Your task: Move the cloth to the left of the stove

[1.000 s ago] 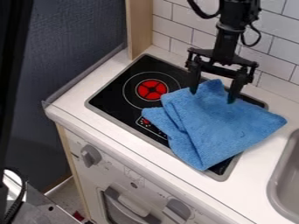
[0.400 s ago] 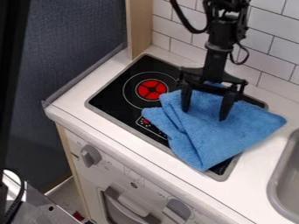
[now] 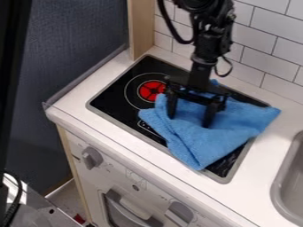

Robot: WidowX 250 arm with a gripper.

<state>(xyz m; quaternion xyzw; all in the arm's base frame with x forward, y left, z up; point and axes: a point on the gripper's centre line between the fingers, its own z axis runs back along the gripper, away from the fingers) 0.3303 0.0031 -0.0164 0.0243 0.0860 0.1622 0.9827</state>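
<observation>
Arm [image 3: 204, 48] cut off at top edge, base out of view. Claw [image 3: 188, 121] hides part of cloth [image 3: 228, 135] below it, plus the R edge of the red burner [image 3: 149, 90]. Cloth covers much of stove [image 3: 112, 98], incl. part of the small control panel [image 3: 146, 126] near its front edge; what's under there can't be made out. Exact contact btwn fingertips & fabric hard to tell. Sink [image 3: 277, 188] cut off at R edge, oven front [image 3: 139, 188] at bottom. Metal part [image 3: 44, 212] in bottom L corner also cut off; can't tell what it is.

Claw is unclenched: two fingers well apart, pointing down at the cloth, blue fabric showing btwn them. No firm grip visible.

Cloth lies rumpled, mostly on stove's R half; upper R corner runs past stove edge onto tabletop [image 3: 259, 162], twd sink. So it's not L of stove.

Vs. earlier frame: claw has moved L & a bit lower in view. Cloth has shifted slightly L w/ it: R corner pulled in farther from sink, L edge a touch nearer the burner side, front tip also moved L, more bunched near the fingers. More of stove's R front part now shows.
</observation>
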